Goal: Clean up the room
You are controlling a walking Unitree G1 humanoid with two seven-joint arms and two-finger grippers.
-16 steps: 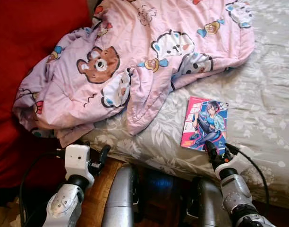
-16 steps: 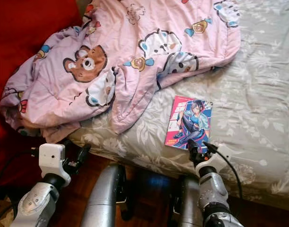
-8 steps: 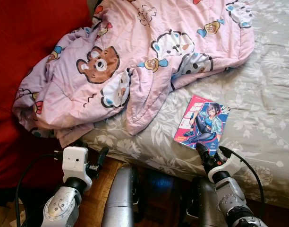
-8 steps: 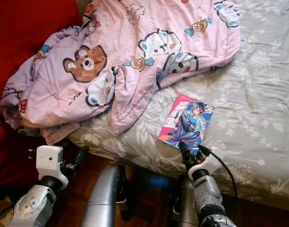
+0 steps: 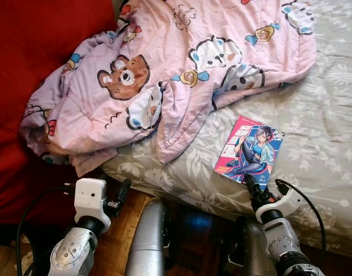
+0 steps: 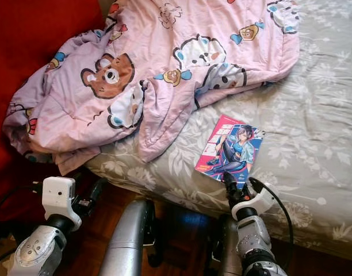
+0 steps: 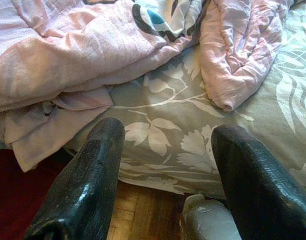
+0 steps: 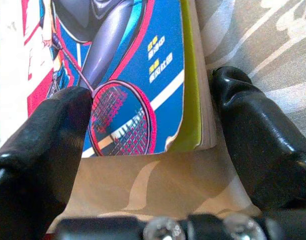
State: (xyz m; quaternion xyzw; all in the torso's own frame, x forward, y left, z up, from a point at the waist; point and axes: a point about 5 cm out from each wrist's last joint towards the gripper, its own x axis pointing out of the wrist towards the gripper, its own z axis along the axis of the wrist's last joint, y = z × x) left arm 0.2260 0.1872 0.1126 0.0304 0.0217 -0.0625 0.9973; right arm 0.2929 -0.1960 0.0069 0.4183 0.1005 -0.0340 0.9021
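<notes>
Change: the book (image 5: 249, 150) lay square to the bed's near edge a second ago with the right gripper (image 5: 251, 185) at its lower right corner; now it sits turned, top tilted to the right, and shifted a little left on the sheet (image 5: 325, 115). The whole view has also slid slightly, so part of that shift is hidden.
Meaning: by my reading the gripper has nudged or dragged the book while lining up on it, and the grasp is not yet made; picking it up looks like the step in hand, early in the tidying.
Right gripper: at the bed's near edge, tips at the book's lower corner. In the right wrist view its jaws stand wide, one finger (image 8: 40, 145) over the cover, the other finger (image 8: 258, 145) on the sheet just beside the open page edge; the corner lies between them, not clamped.
Left gripper (image 5: 121, 194): low beside the bed, over the wood floor (image 5: 121, 236), idle; the left wrist view shows its jaws spread wide and holding nothing, facing the sheet and the blanket (image 5: 164, 75).
Book: thin paperback, face up, glossy cover in pink and blue with a drawn figure and a racket (image 8: 120, 120); page block shows pale along one side, lower corner slightly worn.
Book's place: on the grey leaf-print sheet, near the front edge, just right of the blanket's hanging fold, apart from it.
Blanket: pink, cartoon bears, heaped and spilling off the bed's left side toward the red cloth (image 5: 38, 40).
</notes>
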